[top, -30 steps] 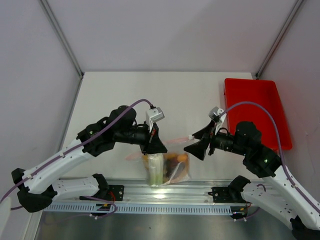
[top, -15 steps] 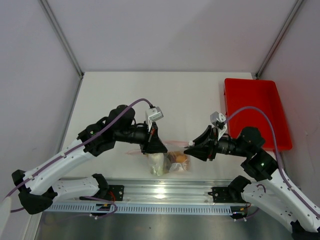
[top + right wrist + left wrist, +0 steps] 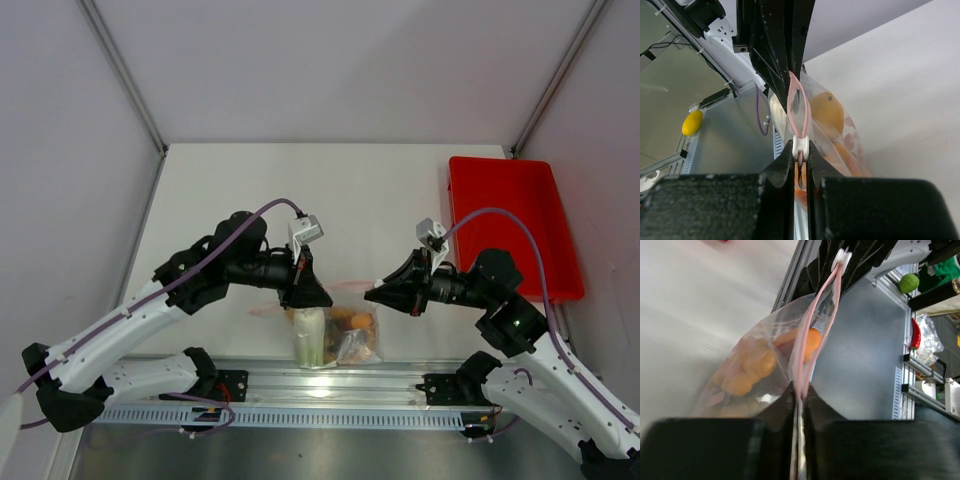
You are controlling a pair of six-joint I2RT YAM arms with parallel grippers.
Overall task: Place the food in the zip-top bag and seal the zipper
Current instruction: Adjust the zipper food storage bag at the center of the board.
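L claw (image 3: 320, 298), R claw (image 3: 372, 293) on bag (image 3: 340, 348) w/ food (image 3: 353, 320), red tray (image 3: 510, 225)

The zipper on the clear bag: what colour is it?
The zipper is pink, clearest in the right wrist view.

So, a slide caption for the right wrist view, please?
Right tool pinches the white slider on the pinkish-red zipper strip of the clear food-filled plastic bag.

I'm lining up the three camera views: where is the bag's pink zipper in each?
Top external: low centre, zipper stretched between left gripper and right gripper.
Left wrist: zipper rises from bottom centre toward the top edge.
Right wrist: zipper forms a pink loop at centre.
Shared landmark: orange food in the bag beside it.
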